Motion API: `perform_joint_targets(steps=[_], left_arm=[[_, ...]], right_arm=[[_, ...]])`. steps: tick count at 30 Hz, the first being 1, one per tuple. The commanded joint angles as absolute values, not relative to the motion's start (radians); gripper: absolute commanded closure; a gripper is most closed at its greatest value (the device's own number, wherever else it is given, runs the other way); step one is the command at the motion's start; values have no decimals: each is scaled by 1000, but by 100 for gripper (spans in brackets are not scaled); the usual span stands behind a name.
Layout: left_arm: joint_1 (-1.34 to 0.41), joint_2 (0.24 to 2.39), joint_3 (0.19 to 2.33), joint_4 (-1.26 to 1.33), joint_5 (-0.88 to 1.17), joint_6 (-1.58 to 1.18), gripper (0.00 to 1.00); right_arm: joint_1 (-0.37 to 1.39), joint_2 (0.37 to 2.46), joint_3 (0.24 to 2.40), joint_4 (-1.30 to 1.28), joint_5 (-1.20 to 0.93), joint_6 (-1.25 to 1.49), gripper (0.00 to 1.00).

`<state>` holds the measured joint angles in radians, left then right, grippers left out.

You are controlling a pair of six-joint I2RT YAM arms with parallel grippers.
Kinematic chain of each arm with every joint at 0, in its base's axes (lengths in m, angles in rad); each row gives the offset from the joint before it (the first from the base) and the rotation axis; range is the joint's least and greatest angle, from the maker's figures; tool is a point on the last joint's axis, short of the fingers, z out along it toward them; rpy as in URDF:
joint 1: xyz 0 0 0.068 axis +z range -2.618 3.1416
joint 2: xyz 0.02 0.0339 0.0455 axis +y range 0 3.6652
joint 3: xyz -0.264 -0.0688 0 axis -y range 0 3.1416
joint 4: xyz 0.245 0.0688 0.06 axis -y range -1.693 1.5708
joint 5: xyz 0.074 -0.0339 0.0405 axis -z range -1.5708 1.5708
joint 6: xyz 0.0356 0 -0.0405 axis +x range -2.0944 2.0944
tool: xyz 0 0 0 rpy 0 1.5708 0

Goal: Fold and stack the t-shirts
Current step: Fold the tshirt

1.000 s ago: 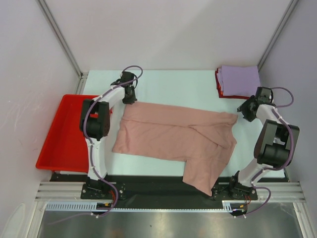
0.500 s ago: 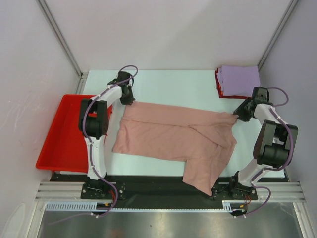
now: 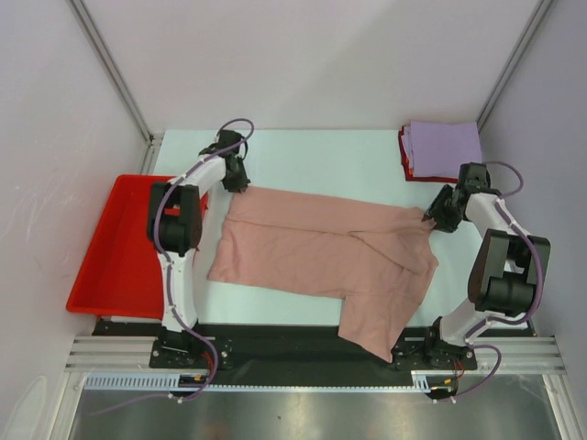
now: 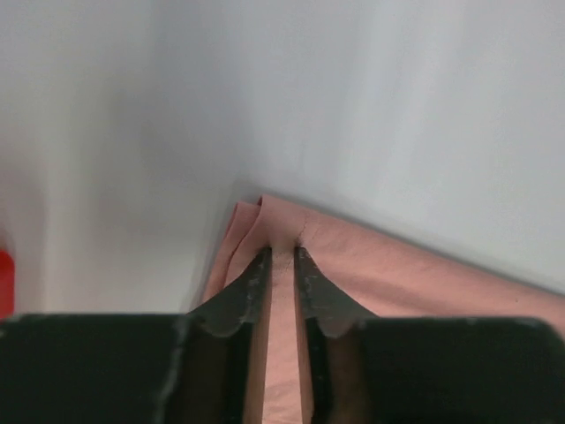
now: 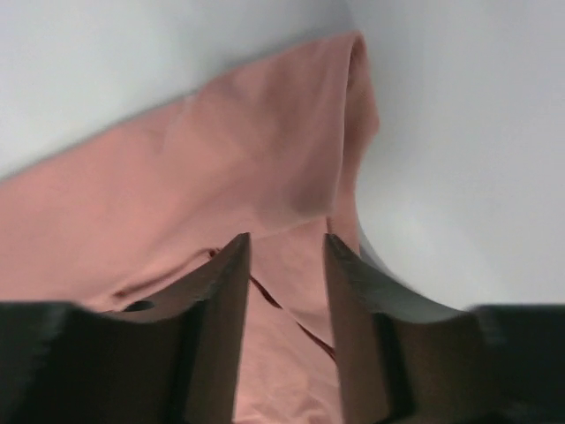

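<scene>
CHANGE: right gripper (image 3: 431, 216) has come over the pink t-shirt (image 3: 321, 247) at its far right corner, fingers apart above the cloth | LEFT: left gripper (image 3: 237, 183) opening at the far left corner | MEANS: I judge the fold can start once I pinch | AROUND: folded stack (image 3: 443, 147) just behind the right gripper, red tray (image 3: 105, 257) to the left, neither in the way

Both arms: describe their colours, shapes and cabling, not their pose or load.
The left arm and right arm match: white tubular links between bulky black joint housings, on black bases. A lavender cable loops along each. The left gripper and right gripper have two black fingers that taper to thin tips. No markings are legible.
</scene>
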<state>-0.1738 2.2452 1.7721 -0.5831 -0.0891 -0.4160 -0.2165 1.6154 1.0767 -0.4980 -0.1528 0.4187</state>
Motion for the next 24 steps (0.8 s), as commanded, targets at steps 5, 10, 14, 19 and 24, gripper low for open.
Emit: perform_joint_targets(steps=[5,10,14,19,24], left_arm=[[-184,1943,1640,-569,-117,-436,63],[-218,1760,1481,-574,-106,-419,62],[-270,1596,1333,-575,-92,-425,62],[-337,1409,1209,-617,-103,-425,62],[-368,1286,1138,-657,-98,-434,62]], right_arm=[[-23,1537,1204,-733,-2,311,36],[35,1494,1132,-720,-131,311,34],[63,1570,1140,-683,-164,281,45],[98,1684,1183,-719,-108,256,55],[118,1704,1158,-690,-69,247,53]])
